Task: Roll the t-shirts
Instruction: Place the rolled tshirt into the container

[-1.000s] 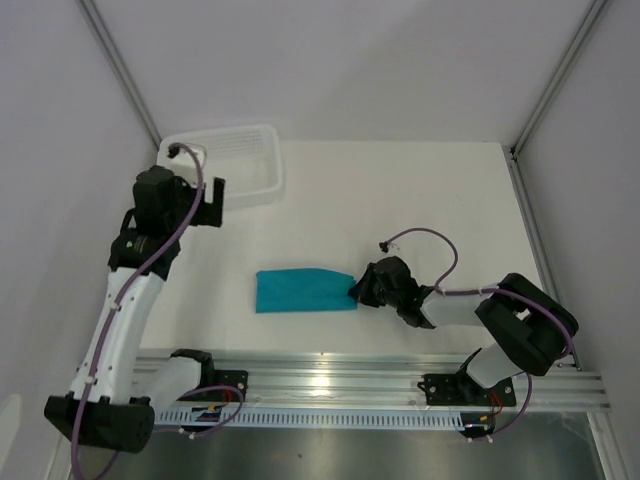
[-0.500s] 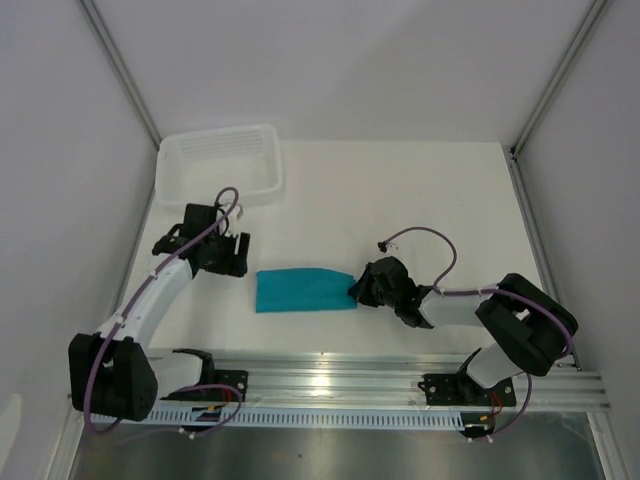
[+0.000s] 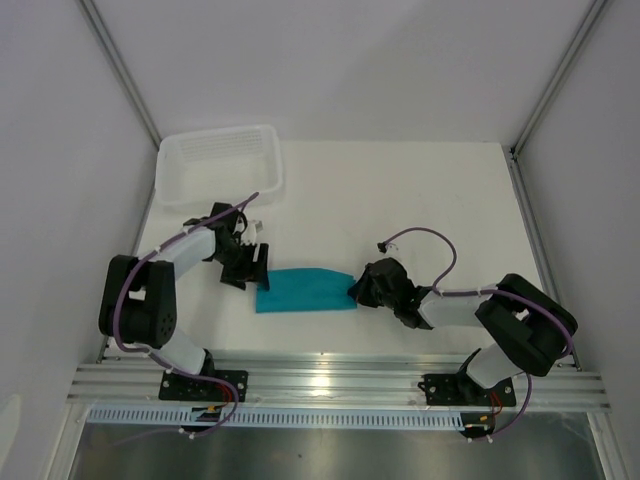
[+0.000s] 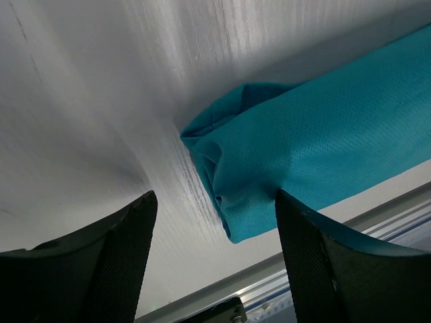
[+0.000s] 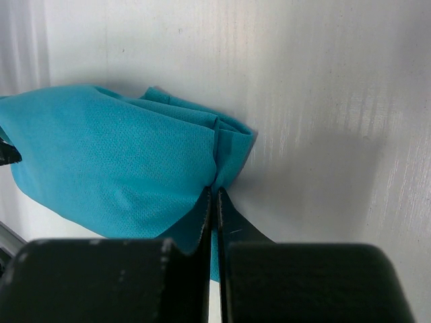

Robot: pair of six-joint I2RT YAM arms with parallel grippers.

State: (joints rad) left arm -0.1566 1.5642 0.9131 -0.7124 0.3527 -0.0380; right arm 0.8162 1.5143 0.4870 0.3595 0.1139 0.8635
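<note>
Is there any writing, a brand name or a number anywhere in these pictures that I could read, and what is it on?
No text can be read in any view.
The teal t-shirt shows only plain cloth, with no label in sight.
The white basket and the metal rail carry no legible marking; anything on them is too small to make out.

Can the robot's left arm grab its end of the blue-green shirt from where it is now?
Probably yes. The left hand is open and sits right at the left end of the t-shirt, with nothing in the way. The right hand pinches the other end.
</note>
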